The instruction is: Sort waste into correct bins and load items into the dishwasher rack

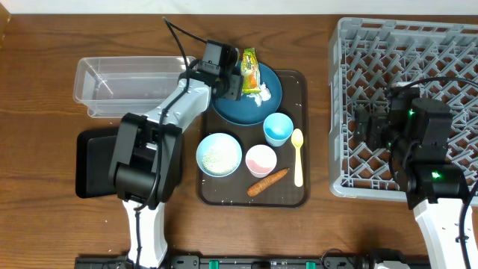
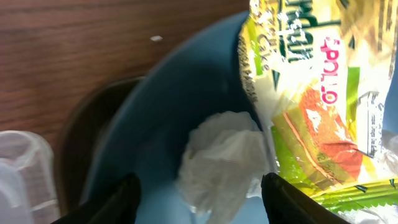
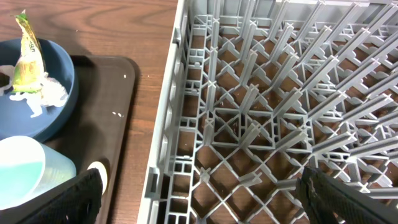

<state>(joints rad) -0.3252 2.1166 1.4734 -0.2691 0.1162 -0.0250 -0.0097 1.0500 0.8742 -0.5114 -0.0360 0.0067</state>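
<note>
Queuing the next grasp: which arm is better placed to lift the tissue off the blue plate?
Left. The left claw is open over the blue plate, fingers either side of the crumpled tissue. The right claw, also open, sits over the dishwasher rack, away from the plate.

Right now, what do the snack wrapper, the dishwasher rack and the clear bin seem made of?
Snack wrapper: thin printed plastic film, probably; glossy, creased, catching glare.
Dishwasher rack: grey moulded plastic, matte, with a stiff lattice of pegs.
Clear bin: transparent hard plastic, likely; the tabletop shows through it.
</note>
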